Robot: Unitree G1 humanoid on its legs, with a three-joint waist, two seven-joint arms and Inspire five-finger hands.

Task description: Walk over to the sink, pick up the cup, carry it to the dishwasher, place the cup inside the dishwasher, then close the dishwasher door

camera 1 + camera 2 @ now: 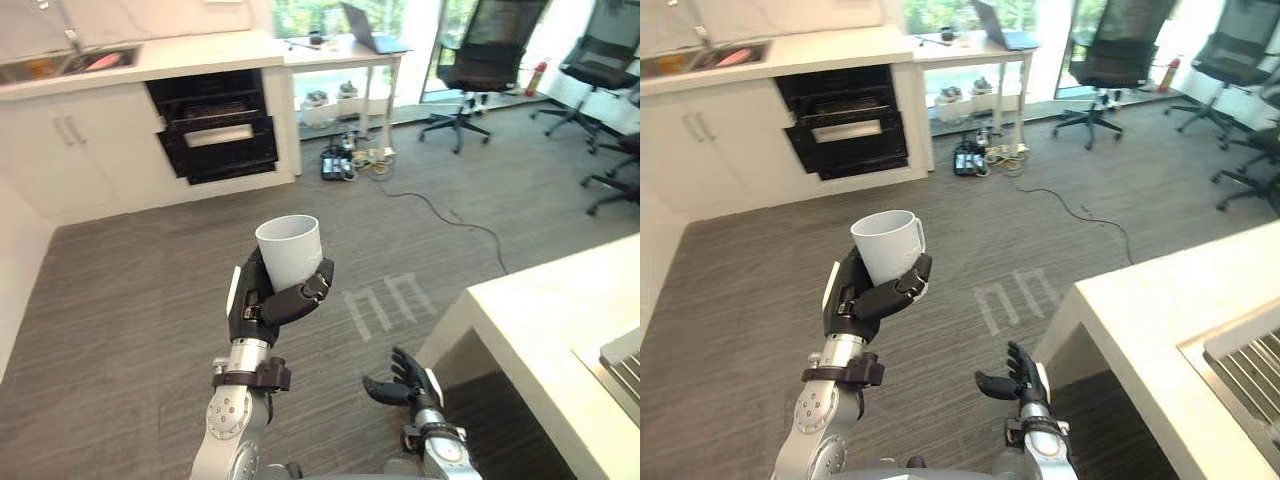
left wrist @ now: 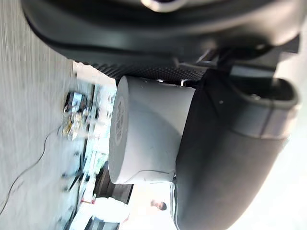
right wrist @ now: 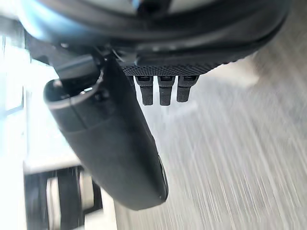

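My left robot hand is up on a near-level forearm, fingers clamped round the plain white cylindrical cup — upright, over grey carpet floor. My right robot hand hangs low, fingers loosely spread — beside the white worktop corner.

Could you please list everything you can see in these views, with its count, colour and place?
cup: one, white, upright, held over the floor
dishwasher: one, black, built into the far cabinets
sink: one, steel, in the far countertop, upper left
cabinets: one run, white, left of the dishwasher
desk: one, white, right of the dishwasher
laptop: one, open, on the desk
cables and power strips: a cluster, dark, on the floor under the desk
office chairs: at least three, black, far right
counter: one, white, near right
floor: grey, striped
left hand: dark, curled round the cup
right hand: dark, open, low beside the counter
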